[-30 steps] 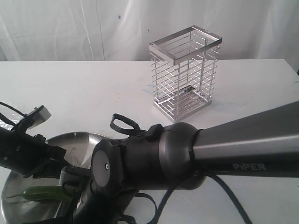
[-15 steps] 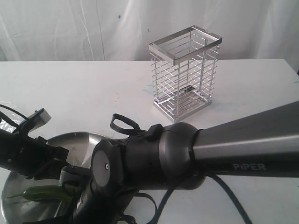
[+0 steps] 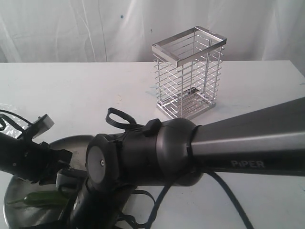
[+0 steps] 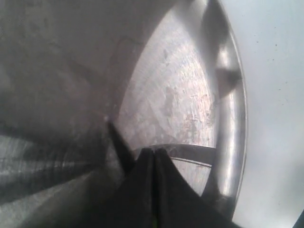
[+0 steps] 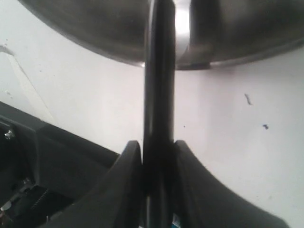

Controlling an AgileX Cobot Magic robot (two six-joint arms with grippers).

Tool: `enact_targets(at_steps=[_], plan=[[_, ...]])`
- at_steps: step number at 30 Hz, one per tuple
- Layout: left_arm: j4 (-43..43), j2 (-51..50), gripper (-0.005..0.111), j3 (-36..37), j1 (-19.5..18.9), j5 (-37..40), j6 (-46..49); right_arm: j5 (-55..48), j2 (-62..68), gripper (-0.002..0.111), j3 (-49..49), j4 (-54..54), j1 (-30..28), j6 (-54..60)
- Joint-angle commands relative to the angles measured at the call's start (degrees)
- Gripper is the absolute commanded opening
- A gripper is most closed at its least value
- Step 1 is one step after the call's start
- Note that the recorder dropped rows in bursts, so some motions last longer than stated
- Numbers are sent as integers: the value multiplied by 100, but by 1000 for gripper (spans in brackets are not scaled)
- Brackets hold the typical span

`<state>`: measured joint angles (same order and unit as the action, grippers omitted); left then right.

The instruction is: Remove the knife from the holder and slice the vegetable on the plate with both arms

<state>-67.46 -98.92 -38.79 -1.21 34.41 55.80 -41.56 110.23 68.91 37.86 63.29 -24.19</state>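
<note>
Steel plate (image 3: 14,188) holding vegetable (image 3: 40,199), wire holder (image 3: 188,76)

Shiny steel plate (image 3: 71,143), wire-metal holder (image 3: 188,76), glossy veg (image 3: 40,199), matt table (image 3: 86,90).

We are reading only one word, "PIPER", in white letters on the grey link of the right arm (image 3: 248,148) in the exterior view; nothing else is legible.

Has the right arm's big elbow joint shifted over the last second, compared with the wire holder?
Yes. The right arm's joint has slid left and slightly up, away from the wire holder, which stayed put.
</note>
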Motion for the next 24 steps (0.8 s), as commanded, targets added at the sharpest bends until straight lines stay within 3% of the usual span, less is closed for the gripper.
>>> enact_targets(at_steps=[1, 7, 15, 18, 24], plan=[[332, 468, 0, -65, 16, 106, -284, -321, 14, 3, 66, -80, 6, 99], [1243, 1041, 0, -65, 16, 15, -871, -365, 125, 3, 66, -66, 6, 99], [3355, 1575, 0, -53, 35, 26, -2761, -308, 125, 3, 130, -57, 6, 99], [3461, 1687, 0, -53, 35, 223, -2889, -308, 125, 3, 130, -57, 6, 99], [3879, 1715, 2, -53, 463, 185, -2687, -255, 125, 3, 130, -57, 6, 148]])
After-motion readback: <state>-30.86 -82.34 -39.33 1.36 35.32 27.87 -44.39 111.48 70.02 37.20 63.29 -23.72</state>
